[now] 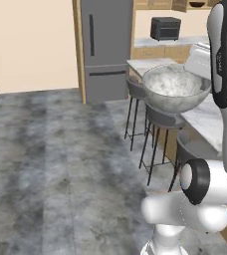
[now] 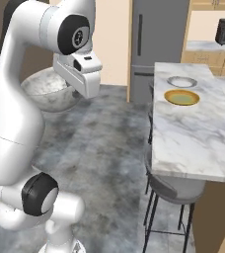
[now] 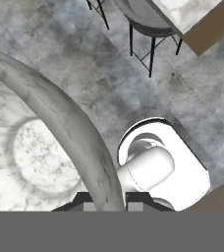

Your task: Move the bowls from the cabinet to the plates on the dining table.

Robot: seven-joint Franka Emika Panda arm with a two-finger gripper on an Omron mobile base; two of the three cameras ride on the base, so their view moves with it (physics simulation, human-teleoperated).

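The grey-white marbled bowl hangs in the air over the floor, just left of the dining table. My gripper is shut on its rim, which runs up between the fingertips in the hand view. In the right base view the bowl is partly hidden behind my hand. On the dining table lie the pale grey plate and the yellowish plate, both bare. The tan wall cabinet is far off at the top, with a dark bowl-like shape inside it.
Grey bar stools line the table's near side, one stool close to the base. A grey fridge stands behind, and a black oven sits on the back counter. Open floor lies to the left.
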